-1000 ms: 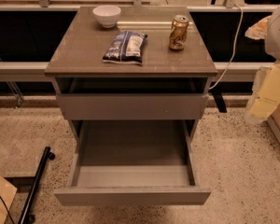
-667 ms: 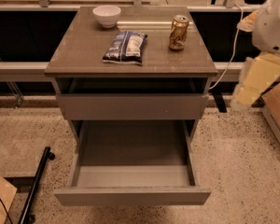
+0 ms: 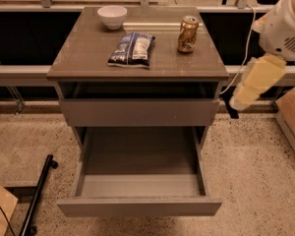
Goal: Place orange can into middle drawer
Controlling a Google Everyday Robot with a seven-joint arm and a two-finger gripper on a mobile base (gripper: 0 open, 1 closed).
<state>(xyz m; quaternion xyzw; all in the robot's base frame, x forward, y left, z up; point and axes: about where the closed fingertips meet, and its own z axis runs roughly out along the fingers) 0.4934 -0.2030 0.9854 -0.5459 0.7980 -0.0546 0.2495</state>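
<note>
A: Progress?
B: Little. The middle drawer (image 3: 140, 185) is open in the cabinet (image 3: 137, 65). The orange can (image 3: 188, 34) sits on the cabinet's top. The gripper (image 3: 231, 108) hangs off the cabinet's right side, and it is empty, but I cannot tell whether it is open or closed.

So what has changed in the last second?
Only the arm moved: it swung left, from the view's right edge toward the right side of the cabinet. The gripper is in view; nothing was taken hold of. The orange can, snack bag and white bowl stay on the cabinet top; the middle drawer stays pulled out.
</note>
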